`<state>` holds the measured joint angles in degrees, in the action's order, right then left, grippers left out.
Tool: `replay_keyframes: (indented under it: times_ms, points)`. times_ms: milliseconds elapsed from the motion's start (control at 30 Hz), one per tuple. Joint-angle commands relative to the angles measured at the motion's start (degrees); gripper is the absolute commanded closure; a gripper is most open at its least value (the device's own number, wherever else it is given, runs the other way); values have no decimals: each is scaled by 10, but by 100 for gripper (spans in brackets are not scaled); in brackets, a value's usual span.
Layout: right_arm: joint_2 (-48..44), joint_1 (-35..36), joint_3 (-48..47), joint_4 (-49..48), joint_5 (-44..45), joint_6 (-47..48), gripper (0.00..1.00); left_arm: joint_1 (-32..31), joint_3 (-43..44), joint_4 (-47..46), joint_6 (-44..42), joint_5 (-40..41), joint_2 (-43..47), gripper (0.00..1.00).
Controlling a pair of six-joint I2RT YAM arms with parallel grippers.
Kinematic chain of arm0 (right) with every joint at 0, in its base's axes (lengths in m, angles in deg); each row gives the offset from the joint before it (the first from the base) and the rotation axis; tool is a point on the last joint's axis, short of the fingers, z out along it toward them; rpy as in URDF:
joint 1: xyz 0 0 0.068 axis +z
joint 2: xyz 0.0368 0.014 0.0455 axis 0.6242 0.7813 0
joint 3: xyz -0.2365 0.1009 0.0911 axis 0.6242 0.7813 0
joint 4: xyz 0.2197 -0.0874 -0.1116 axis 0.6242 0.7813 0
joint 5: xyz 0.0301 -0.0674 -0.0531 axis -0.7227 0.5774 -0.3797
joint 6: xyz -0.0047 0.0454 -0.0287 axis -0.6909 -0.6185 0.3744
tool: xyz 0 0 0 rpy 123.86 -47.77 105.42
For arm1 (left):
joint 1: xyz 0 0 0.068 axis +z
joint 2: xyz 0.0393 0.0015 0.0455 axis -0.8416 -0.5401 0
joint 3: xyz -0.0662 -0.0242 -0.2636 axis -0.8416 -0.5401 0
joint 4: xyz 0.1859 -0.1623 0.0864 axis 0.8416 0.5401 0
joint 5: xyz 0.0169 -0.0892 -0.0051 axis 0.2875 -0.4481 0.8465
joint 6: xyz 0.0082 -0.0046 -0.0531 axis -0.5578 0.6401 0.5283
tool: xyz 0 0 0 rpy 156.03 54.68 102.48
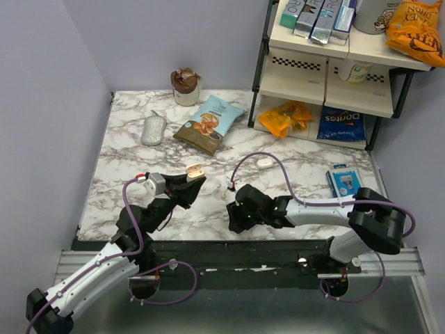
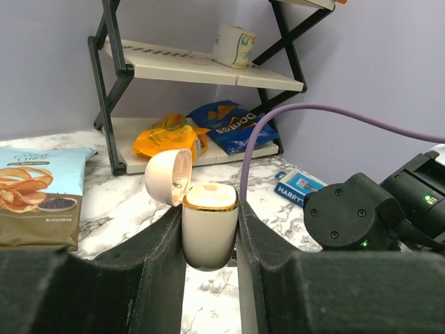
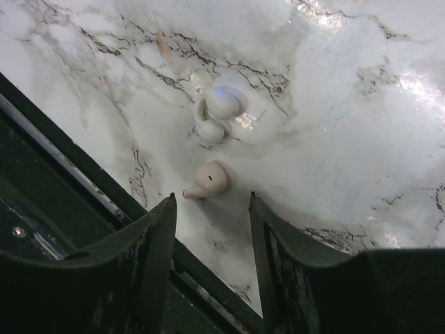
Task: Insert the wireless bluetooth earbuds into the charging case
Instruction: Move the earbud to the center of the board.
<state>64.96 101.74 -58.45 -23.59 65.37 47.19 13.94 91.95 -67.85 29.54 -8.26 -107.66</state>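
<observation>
The cream charging case [image 2: 208,229] stands upright between the fingers of my left gripper [image 2: 208,209], which is shut on its sides. Its lid [image 2: 168,175] is swung open to the left, and a gold rim shows round the top. From above, the case [image 1: 195,169] hangs over the left middle of the table. Two earbuds lie on the marble near the front edge: a cream one [image 3: 208,179] and a white one [image 3: 220,106] with a faint blue glow. My right gripper [image 3: 211,202] hovers open just above the cream bud, touching neither. Both buds [image 2: 211,285] show small below the case.
A chip bag [image 1: 208,124], a grey mouse-like object [image 1: 153,129] and a cup [image 1: 185,85] sit at the back. A shelf rack [image 1: 327,69] with snack bags fills the back right. A blue box [image 1: 344,182] lies on the right. The table's black front rail [image 3: 83,202] runs close beside the buds.
</observation>
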Motion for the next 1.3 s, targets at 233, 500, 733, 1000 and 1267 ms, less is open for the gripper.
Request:
replay_keyframes:
  times_ms: [233,500,733,1000,1267]
  points:
    - [40,3,-27,19,52,21,46,-4,16,5,-10,21,-3,100]
    - [48,3,-25,49,96,31,49,-6,17,10,-12,24,-1,100]
    - [34,3,-10,69,133,25,51,-7,19,10,-13,21,-7,100]
    - [12,3,-9,80,145,18,48,-8,21,8,-14,19,-12,100]
    - [-20,5,-9,78,98,17,43,-10,20,12,-13,20,-5,100]
